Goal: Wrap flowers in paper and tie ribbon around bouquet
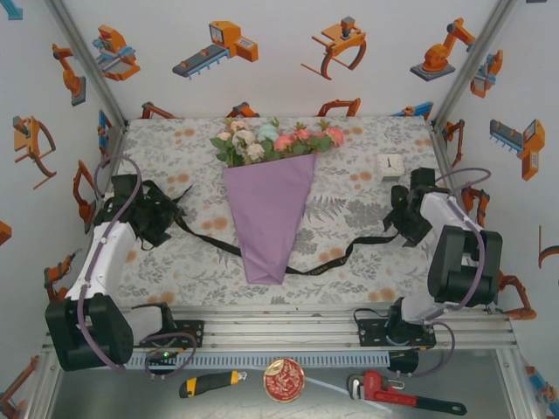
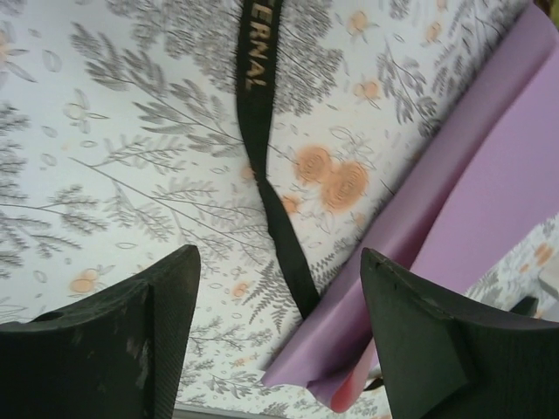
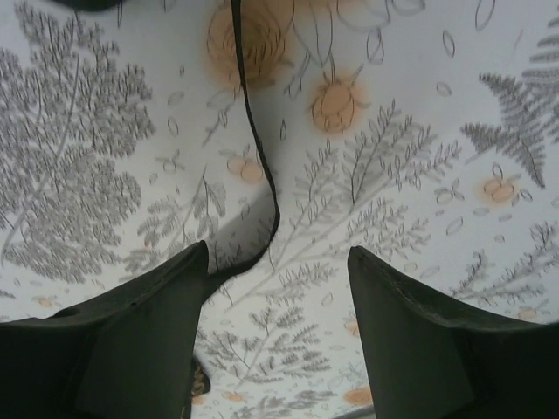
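Note:
The bouquet lies in the middle of the table: pink, white and pale blue flowers at the far end of a lilac paper cone whose tip points toward me. The black ribbon runs flat across the cloth and passes under the cone. My left gripper is open just left of the cone. In the left wrist view my left gripper hangs over the ribbon where it slips under the paper. My right gripper is open; in the right wrist view the gripper has the ribbon curving past its left finger.
A small white box stands on the floral tablecloth at the back right. On the near ledge lie a utility knife, a round red tin and a red pipe wrench. Slanted frame posts flank the table.

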You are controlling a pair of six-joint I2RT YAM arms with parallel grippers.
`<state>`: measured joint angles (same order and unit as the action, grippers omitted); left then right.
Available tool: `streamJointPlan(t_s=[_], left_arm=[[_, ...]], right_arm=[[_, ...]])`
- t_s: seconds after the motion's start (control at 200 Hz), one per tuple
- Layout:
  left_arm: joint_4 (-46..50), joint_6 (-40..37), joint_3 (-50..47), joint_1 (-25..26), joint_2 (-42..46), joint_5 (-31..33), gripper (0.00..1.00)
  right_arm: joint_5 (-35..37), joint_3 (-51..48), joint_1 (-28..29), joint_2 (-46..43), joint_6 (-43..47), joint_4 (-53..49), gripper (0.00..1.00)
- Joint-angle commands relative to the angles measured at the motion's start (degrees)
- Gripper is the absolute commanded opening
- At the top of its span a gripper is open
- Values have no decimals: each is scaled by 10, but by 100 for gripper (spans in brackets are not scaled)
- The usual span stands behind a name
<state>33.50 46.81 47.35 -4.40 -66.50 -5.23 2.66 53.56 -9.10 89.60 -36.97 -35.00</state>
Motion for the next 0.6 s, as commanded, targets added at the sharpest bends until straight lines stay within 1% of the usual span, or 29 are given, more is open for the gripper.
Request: streamJointPlan(t_s=[0.0,0.075,0.1,0.11,0.185,0.295,0.451,0.596], left_arm=[[11,-41,-3,-20,-11,13,72],[-13,-62,1,-30,-33,20,79],[-19,-64,3,-34,-43,29,83],[-22,-66,4,-35,-47,31,84],[-51,-79,20,-47,-87,35,90],[-77,-94,67,-60,-168,34,90],[-84,-110,158,-74,-260,44,81],[-82,-103,223,-96,-306,37,76]], right_arm=[[-37,34,-11,39,55,39,41],[-39,60,-11,63,85,41,10],[-34,67,-11,68,88,39,2],[-33,69,-11,69,89,39,0],[-33,88,-14,67,98,35,0],[-72,106,-13,38,102,36,0],[-143,99,1,-35,84,78,0],[-164,82,25,-68,68,100,0]])
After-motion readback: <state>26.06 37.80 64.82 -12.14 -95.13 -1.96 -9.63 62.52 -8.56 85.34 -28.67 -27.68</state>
